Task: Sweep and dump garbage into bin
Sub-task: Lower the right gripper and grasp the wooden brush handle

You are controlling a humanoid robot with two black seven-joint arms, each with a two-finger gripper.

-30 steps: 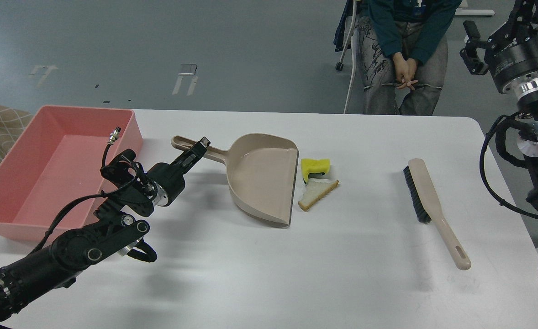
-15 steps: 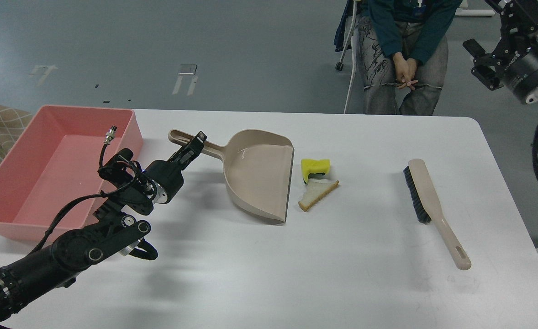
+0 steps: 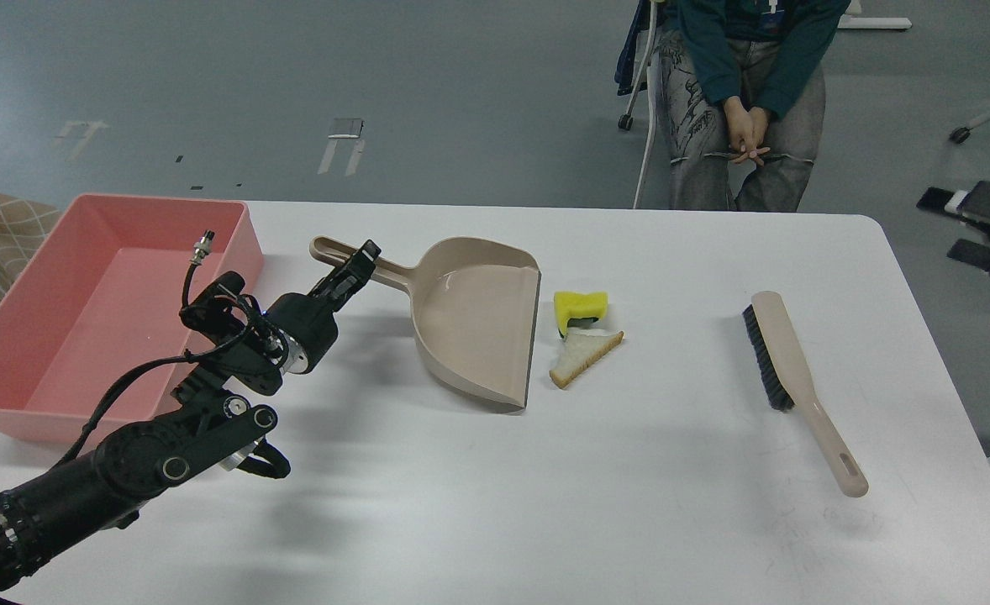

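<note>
The garbage lies mid-table: a yellow sponge chunk (image 3: 580,307) and, touching it in front, a triangular bread slice (image 3: 583,355). The beige dustpan (image 3: 478,323) lies just left of them, its open edge a small gap away. My left gripper (image 3: 357,265) is shut on the dustpan's handle. The pink bin (image 3: 234,231) stands at the table's left end, beside my left arm. My right gripper (image 3: 942,225) shows only at the right edge, off the table, its two dark fingers apart and empty.
A beige brush with black bristles (image 3: 789,370) lies on the right part of the table. A seated person (image 3: 739,101) is behind the far edge. The white table (image 3: 545,504) ends at its rounded far right corner.
The dustpan shifted slightly left and up in my left gripper, then held still. My right arm swung from the upper right corner down to the right edge.
</note>
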